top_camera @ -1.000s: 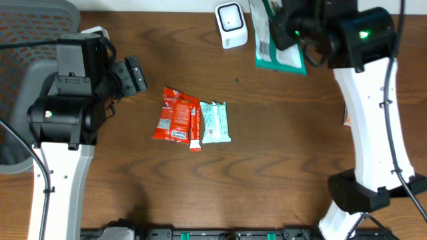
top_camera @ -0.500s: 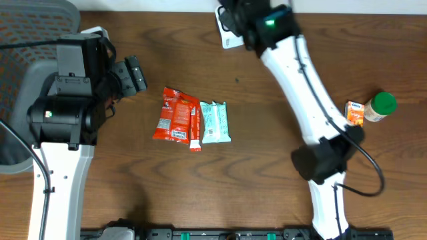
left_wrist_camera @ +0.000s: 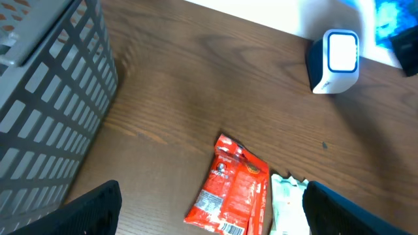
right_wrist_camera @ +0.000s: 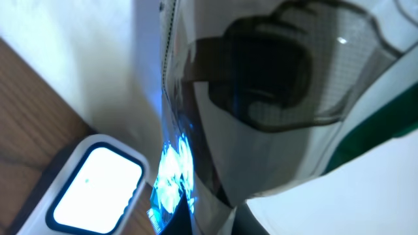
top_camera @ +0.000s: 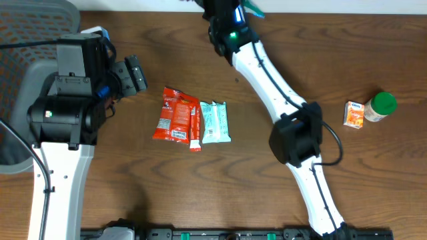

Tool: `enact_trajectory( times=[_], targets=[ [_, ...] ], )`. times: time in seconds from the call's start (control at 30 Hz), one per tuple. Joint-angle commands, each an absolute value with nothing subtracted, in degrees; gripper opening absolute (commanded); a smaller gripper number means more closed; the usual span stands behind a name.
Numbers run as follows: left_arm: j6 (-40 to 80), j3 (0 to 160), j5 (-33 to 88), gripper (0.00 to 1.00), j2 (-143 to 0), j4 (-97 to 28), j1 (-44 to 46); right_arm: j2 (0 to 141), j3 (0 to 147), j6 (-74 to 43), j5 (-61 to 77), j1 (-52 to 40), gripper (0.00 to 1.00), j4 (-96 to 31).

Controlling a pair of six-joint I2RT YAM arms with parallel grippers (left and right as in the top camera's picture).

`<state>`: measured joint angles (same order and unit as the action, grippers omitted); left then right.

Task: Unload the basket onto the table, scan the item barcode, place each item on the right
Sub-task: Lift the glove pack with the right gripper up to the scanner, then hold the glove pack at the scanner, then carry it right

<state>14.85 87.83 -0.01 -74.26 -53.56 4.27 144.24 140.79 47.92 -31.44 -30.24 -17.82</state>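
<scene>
**Overhead and wrist views.** The right tool [top_camera: 227,12], closed tight, pinches a flat pouch [right_wrist_camera: 281,130] at the 12 o'clock edge of the tabletop [top_camera: 167,187]. The pouch hangs just beside the lit scanner [right_wrist_camera: 96,188], whose blue light falls on the film. Whether the barcode faces the scanner window cannot be told.

The pouch looks light, thin and soft, so it will probably flex and glare. It is best held by a sealed margin, clear of the printed code, with its face kept flat.

The left tool [top_camera: 135,75], wide open and empty, hovers at 9 o'clock beside the basket [left_wrist_camera: 46,98]. Red packets [top_camera: 175,115] and a pale packet [top_camera: 215,122] lie touching near the centre. A carton [top_camera: 354,113] and a bottle [top_camera: 381,105] stand at 3 o'clock.

Open room lies toward 6 o'clock. The tabletop's edge just behind the scanner leaves little.
</scene>
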Motion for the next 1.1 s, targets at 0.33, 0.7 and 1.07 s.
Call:
enact_trajectory(
  times=[0.33, 0.7, 1.07],
  targets=[
    [15.1, 88.1, -0.7, 0.89, -74.4, -53.6, 4.1, 148.7, 141.6, 43.8, -31.4, -31.3, 0.01, -16.1],
    [15.1, 88.1, -0.7, 0.89, -74.4, -53.6, 4.1, 148.7, 141.6, 32.8, -23.2, -32.0, 0.01, -23.4],
    [15.1, 88.1, -0.7, 0.89, -74.4, -53.6, 4.1, 148.7, 141.6, 23.6, -20.5, -31.9, 0.01, -26.1]
  ],
)
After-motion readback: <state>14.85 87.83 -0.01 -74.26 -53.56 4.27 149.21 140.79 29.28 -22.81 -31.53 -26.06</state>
